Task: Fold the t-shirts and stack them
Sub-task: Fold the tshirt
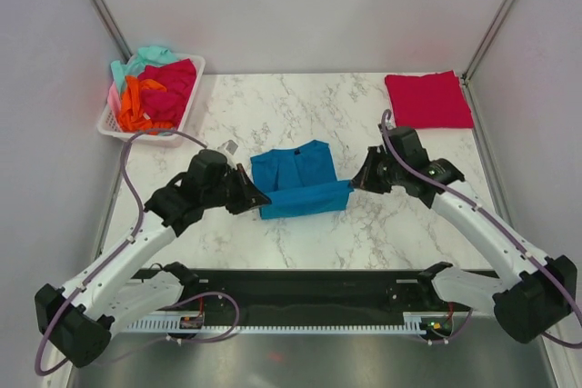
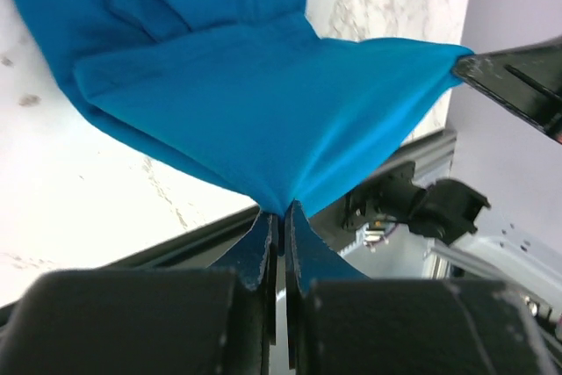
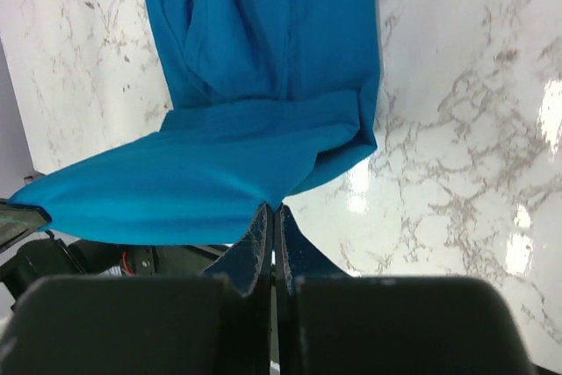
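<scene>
Two corners pinched | left hand (image 1: 260,197) clamped on teal-blue t-shirt (image 1: 296,177) | right hand (image 1: 356,182) clamped on its opposite corner | hem taut between hands, rest on tabletop (image 1: 300,106) ahead of them | crimson t-shirt (image 1: 427,99) folded, well beyond right hand

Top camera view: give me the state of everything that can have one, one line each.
teal-blue t-shirt: partly folded, near edge held up taut
crimson t-shirt: folded flat, far right corner
basket: filled with unfolded shirts
left gripper: shut on teal-blue t-shirt
right gripper: shut on teal-blue t-shirt
</scene>
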Controlling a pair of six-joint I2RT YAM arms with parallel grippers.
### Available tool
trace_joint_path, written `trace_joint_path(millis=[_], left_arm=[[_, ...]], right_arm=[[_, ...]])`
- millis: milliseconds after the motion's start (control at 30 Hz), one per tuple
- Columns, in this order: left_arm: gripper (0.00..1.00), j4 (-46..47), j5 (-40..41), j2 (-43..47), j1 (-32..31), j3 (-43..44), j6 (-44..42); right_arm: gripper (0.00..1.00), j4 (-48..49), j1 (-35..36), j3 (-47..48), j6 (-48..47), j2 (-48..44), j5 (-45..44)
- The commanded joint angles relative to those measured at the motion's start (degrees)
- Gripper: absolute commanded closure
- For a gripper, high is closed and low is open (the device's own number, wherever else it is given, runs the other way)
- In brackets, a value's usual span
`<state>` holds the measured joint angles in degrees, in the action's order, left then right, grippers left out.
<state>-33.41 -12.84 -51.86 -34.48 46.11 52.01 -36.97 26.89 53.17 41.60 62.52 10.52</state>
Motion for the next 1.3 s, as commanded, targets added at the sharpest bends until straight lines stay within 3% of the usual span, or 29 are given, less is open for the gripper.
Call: trace_joint_path(millis=[0,400,700,733,800,833,867,933,967,1000,1133,1267], left_arm=[[0.98,-1.75,0.19,-2.28,4.31,3.81,-5.16],[0.98,1.68,-9.3,-18.27,19.97,10.05,-15.62],[0.98,3.53,-11.68,-41.37,25.69,24.44,-19.75],[0.98,3.18,-12.03,-44.44,25.95,26.03,-20.36],[0.98,3.0,-12.29,-52.35,27.18,30.59,-20.11],[0.78,2.56,-13.51,-55.08,27.53,32.71,-20.54],[0.59,2.12,-14.66,-57.46,28.23,35.08,-20.98],[0.28,-1.11,-16.25,-64.76,28.5,43.6,-21.77],[0.23,-4.7,-16.25,-66.43,28.5,46.33,-21.86],[0.02,-5.17,-16.69,-66.97,28.5,49.14,-21.86],[0.0,-5.7,-13.71,-61.97,28.5,49.7,-22.65],[0.0,-5.97,-14.05,-55.3,28.24,45.92,-23.79]], right_arm=[[1.0,-0.47,-0.09,7.29,-4.94,5.4,-4.55],[1.0,1.72,-2.63,25.21,-10.49,30.0,-3.06],[1.0,3.04,-6.5,38.83,-11.81,47.92,-0.68],[0.89,3.83,-6.77,40.25,-11.81,49.78,-0.42],[0.54,3.66,-7.47,46.11,-12.42,56.52,0.81],[0.38,2.88,-8.34,48.41,-12.42,58.74,1.68],[0.29,1.56,-8.87,51.04,-12.34,60.94,1.43],[0.23,0.32,-10.28,55.46,-12.25,64.04,1.69],[0.21,0.32,-10.63,55.81,-12.16,64.04,1.61],[0.2,0.76,-11.07,55.21,-12.16,62.91,1.26],[0.13,6.28,-11.43,45.3,-12.34,56.06,1.69],[0.08,18.75,-11.43,29.56,-10.76,49.11,11.41]])
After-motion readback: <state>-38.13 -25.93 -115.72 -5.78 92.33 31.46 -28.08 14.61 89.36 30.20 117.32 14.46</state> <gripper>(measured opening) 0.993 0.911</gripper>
